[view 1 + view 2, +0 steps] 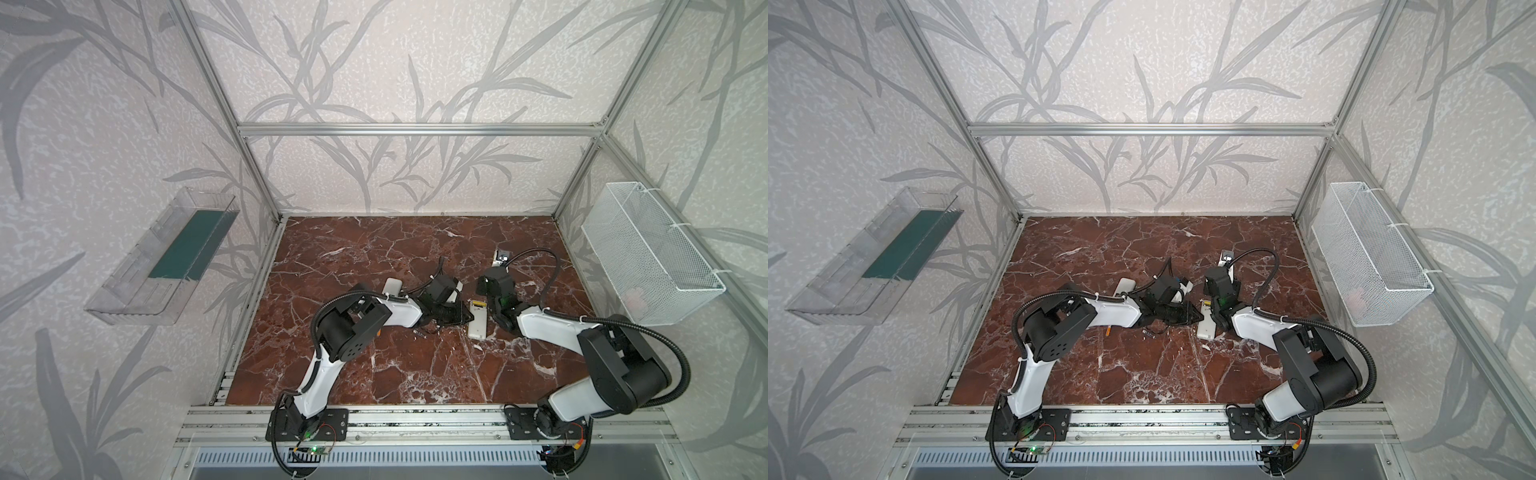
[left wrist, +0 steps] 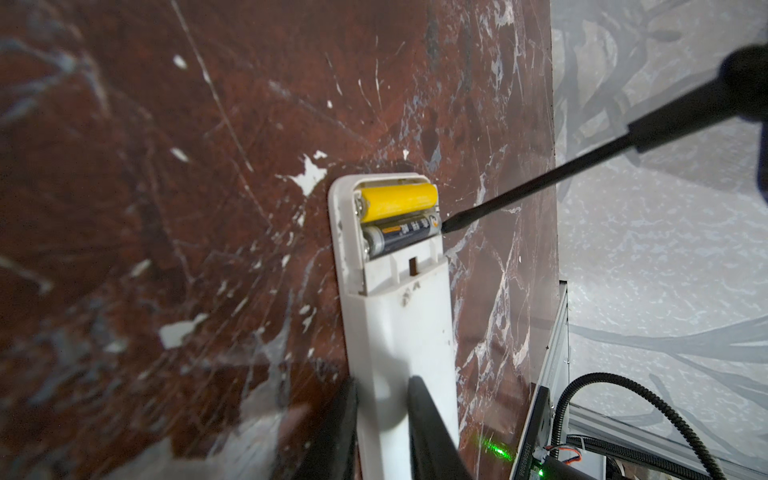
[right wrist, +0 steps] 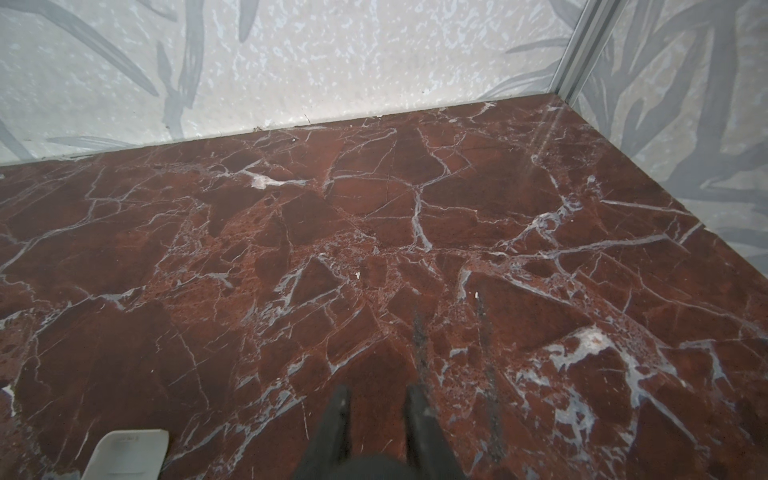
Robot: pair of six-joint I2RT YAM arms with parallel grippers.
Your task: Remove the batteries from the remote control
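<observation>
While your left pincer [image 2: 382,380] is clamped on the plain end of the remote [image 2: 399,332], the open battery bay faces up at its other end. Both batteries sit in that bay side by side, their long axes straight across the remote's length. The yellow battery [image 2: 399,202] is nearest the tip, and the dark battery [image 2: 401,237] lies right behind it, touching.

In both top views the remote lies flat near mid-table, its long axis running from the near edge toward the back wall, bay end to the back.

The screwdriver [image 2: 540,183] slants in with its tip at the dark battery's end. Whether it is touching or just short, you can't tell. Its handle blurs out at the frame edge.

Your right pincer [image 3: 377,392] is closed, and its own camera doesn't show what, if anything, it holds.

One small orange battery [image 1: 1108,331] lies loose beside your left forearm, too tiny to read its heading. A white cover [image 3: 129,453] is cut off at the frame edge.

You're on a red-brown veined marble table [image 3: 374,208] with leaf-print walls around it. A wire basket [image 1: 648,257] hangs on the right wall and a clear bin [image 1: 137,270] on the left.
</observation>
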